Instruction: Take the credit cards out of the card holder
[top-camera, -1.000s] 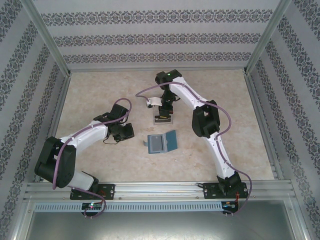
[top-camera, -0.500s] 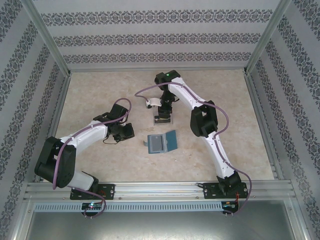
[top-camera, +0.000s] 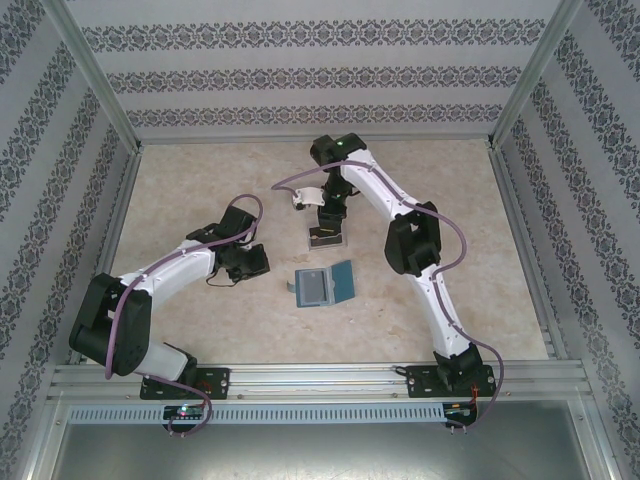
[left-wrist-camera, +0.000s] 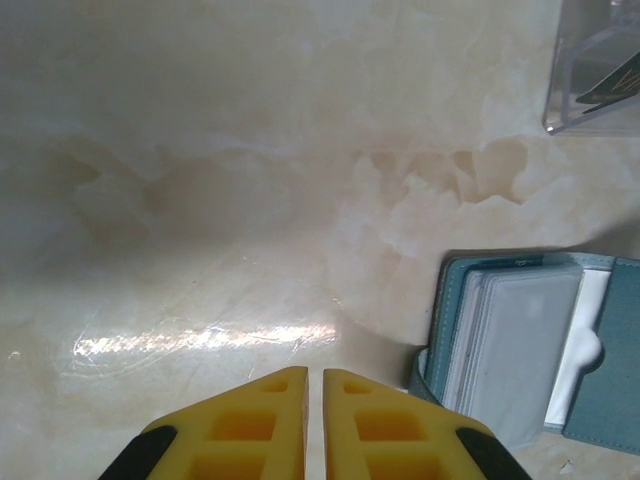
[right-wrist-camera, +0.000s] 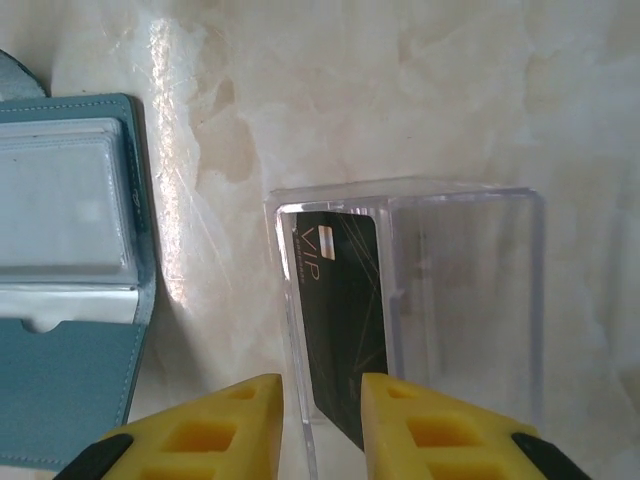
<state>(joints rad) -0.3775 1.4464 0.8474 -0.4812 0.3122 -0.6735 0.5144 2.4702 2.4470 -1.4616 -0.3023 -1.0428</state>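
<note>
The left arm (top-camera: 170, 268) lies low from the near left corner of the bench toward its middle, the left jaws nearly together with a thin slit between. The right arm (top-camera: 432, 290) rises toward the far edge, then folds downward, the right jaws a little apart.

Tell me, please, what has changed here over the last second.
The right gripper has opened, apparently releasing the dark card into the clear box, and has lifted slightly off the box. The left gripper, shut, the open wallet and the box have stayed where they were.
</note>
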